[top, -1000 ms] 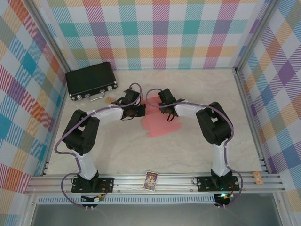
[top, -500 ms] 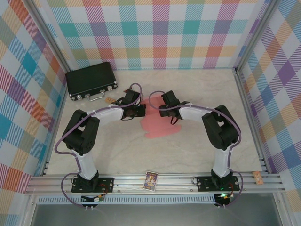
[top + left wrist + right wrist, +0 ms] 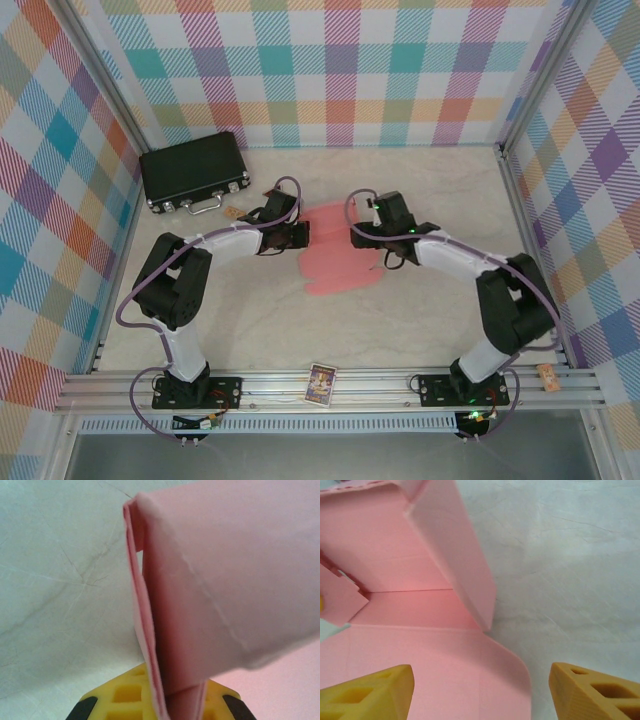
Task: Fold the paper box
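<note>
The salmon-pink paper box (image 3: 342,252) lies partly folded on the table's middle, with flaps spread toward the front. My left gripper (image 3: 299,236) is at its left edge, shut on an upright folded wall (image 3: 150,630) that runs between the yellow fingers (image 3: 120,695). My right gripper (image 3: 357,235) is at the box's right side, open. Its two fingers (image 3: 370,692) straddle a flat rounded flap (image 3: 485,680) without touching it. A raised side wall (image 3: 455,555) stands just ahead of that gripper (image 3: 480,690).
A black hard case (image 3: 193,170) with metal latches sits at the back left, with a small tan piece (image 3: 233,212) beside it. A playing card (image 3: 321,382) lies on the front rail and a small cork (image 3: 548,375) at the front right. Plaid walls enclose three sides.
My right gripper has opened, let go of the box and drawn back to the right, its arm swinging outward. The left gripper has kept its grip in place.
</note>
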You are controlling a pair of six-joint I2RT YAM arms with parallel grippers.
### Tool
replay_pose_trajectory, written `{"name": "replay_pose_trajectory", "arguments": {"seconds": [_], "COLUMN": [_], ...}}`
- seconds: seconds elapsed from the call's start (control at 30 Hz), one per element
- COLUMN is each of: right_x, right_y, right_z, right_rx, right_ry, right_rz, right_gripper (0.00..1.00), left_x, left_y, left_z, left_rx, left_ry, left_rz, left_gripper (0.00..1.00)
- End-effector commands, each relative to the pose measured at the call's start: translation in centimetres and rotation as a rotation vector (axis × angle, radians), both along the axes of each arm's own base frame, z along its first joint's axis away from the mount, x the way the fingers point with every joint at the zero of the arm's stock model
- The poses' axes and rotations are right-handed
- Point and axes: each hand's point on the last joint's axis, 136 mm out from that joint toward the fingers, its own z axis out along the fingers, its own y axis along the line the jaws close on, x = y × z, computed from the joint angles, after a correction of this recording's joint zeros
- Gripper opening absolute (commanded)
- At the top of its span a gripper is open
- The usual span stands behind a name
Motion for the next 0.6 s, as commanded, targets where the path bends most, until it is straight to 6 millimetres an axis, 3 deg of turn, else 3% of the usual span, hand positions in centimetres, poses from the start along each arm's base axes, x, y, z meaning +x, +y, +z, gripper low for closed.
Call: {"name": "replay_pose_trajectory", "arguments": {"seconds": [0.0, 0.17, 0.33, 0.57], "right_x": [-2.2, -5.7, -8.1, -7.9], "right_y": [-0.9, -2.4, -2.5, -1.5], "right_z": [0.3, -0.1, -0.3, 0.1], "right_rx": [0.167, 0.325, 0.445, 0.586], "right_ry": [0.077, 0.154, 0.158, 0.102], "right_rz": [-0.022, -0.033, -0.016, -0.009], "right_gripper": [0.72, 0.71, 0.73, 0.74], "left_x": [-0.6, -0.2, 0.1, 0.3], "left_y": [0.0, -0.4, -0.6, -0.5], "left_z": [0.1, 0.5, 1.2, 2.0], "left_rx": [-0.04, -0.171, -0.279, -0.419], "left_ry": [0.037, 0.046, 0.054, 0.076], "left_rz": [0.073, 0.194, 0.286, 0.419], "left_gripper": [0.0, 0.0, 0.0, 0.0]}}
